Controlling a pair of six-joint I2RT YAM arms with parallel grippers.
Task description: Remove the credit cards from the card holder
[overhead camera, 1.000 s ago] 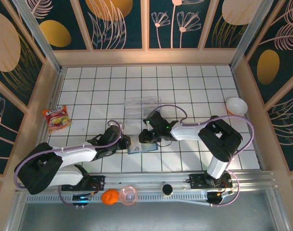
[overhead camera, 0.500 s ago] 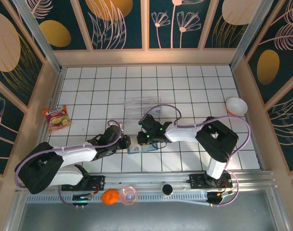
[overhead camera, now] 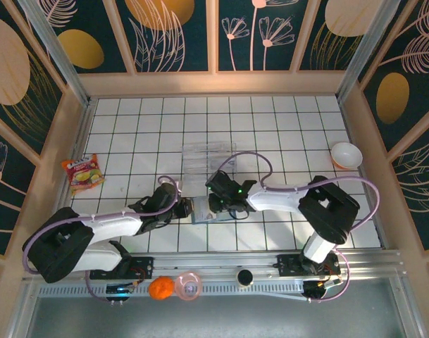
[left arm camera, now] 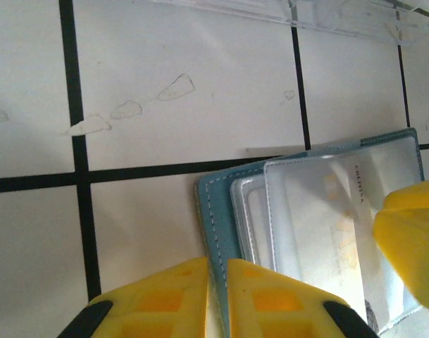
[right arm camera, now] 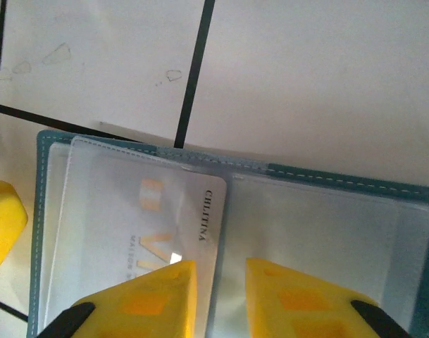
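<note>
The card holder [overhead camera: 208,213] lies open on the white tiles between my two arms, teal outside with clear sleeves inside. My left gripper [left arm camera: 215,271] is shut on its teal left edge [left arm camera: 215,211], which runs up between the yellow fingers. A pale silver credit card [right arm camera: 140,225], printed CHLITINA, sits flat inside the left sleeve and also appears as the card [left arm camera: 337,225]. My right gripper [right arm camera: 221,282] stands over the holder [right arm camera: 341,184], jaws a narrow gap apart astride the card's right edge, pinching nothing. From above, the left gripper [overhead camera: 185,208] and right gripper [overhead camera: 217,205] flank the holder.
A clear plastic tray [overhead camera: 208,156] stands just beyond the holder, its edge [left arm camera: 341,17] close by. A snack packet [overhead camera: 82,172] lies far left and a white bowl [overhead camera: 346,155] far right. An orange ball [overhead camera: 160,287] and pink object [overhead camera: 188,285] rest on the front rail.
My right wrist swung a little left over the holder and then back right, and its elbow shifted. The left arm has stayed put on the holder's edge.
</note>
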